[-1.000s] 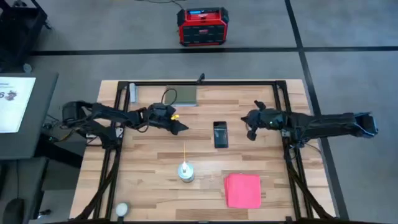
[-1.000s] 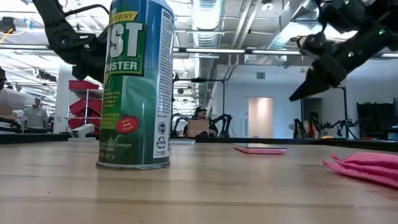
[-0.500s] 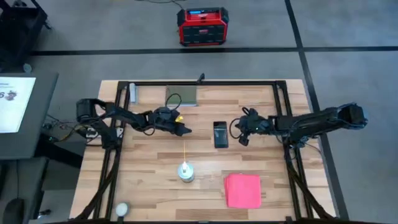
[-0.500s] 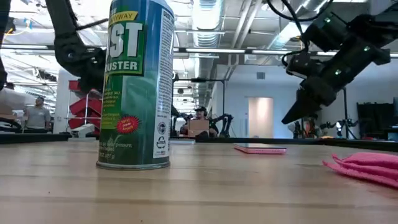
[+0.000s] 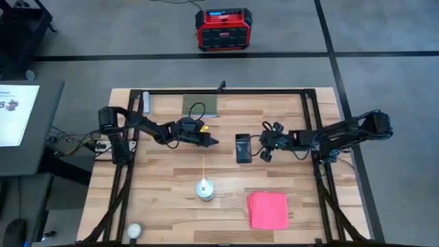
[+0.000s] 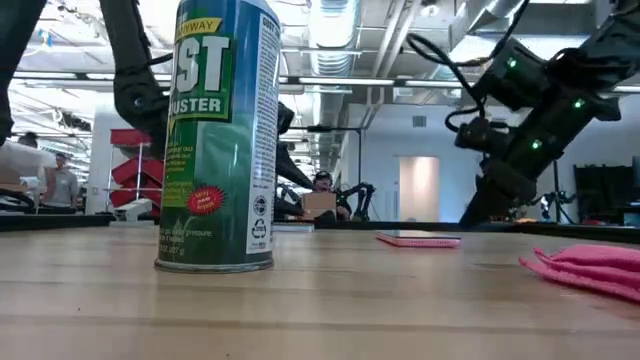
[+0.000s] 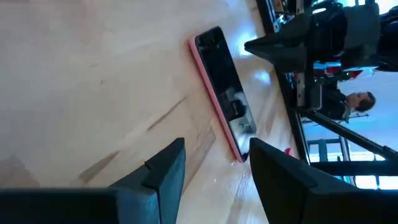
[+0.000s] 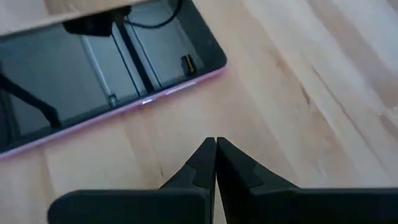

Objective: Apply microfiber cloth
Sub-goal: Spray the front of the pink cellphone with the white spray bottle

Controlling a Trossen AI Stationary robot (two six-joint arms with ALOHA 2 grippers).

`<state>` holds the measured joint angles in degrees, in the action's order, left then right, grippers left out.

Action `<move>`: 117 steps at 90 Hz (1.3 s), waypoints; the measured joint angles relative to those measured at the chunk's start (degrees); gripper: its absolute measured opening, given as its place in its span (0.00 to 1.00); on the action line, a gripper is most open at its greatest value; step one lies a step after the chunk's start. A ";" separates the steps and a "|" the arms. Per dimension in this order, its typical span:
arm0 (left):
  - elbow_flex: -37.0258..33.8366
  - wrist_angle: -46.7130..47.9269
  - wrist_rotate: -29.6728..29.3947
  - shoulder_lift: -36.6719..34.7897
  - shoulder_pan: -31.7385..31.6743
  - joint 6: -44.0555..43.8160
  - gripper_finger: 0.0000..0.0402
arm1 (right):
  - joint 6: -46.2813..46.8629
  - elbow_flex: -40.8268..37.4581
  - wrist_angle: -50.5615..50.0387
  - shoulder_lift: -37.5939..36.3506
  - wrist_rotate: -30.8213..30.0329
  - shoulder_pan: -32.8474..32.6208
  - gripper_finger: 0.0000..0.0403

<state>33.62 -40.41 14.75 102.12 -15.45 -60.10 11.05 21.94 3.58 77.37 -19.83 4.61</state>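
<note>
Microfiber cloth [image 5: 267,209] flat on table, well apart from closed, empty right gripper [image 5: 263,145] beside phone [image 5: 243,147]

A glossy black glass face is shown on the phone [image 8: 93,74]; pale planked wood [image 5: 164,199] is seen, slightly shiny; the microfiber cloth [image 5: 267,209] is soft, unshiny fabric.

Grey floor [image 5: 384,41] crossed by dark lines surrounds the wooden surface [image 5: 171,178]; a red box [image 5: 223,29] sits beyond it; fluorescent ceiling lights [image 6: 335,25] hang above it; a white door [image 6: 418,188] stands behind it.
</note>
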 joint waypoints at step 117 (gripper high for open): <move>4.81 14.00 -2.38 3.09 -0.33 0.32 0.38 | 0.66 9.37 -3.16 10.26 5.16 -4.03 0.00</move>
<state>38.42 -26.41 12.37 105.20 -15.78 -59.78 11.71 31.31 0.43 87.63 -14.67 0.58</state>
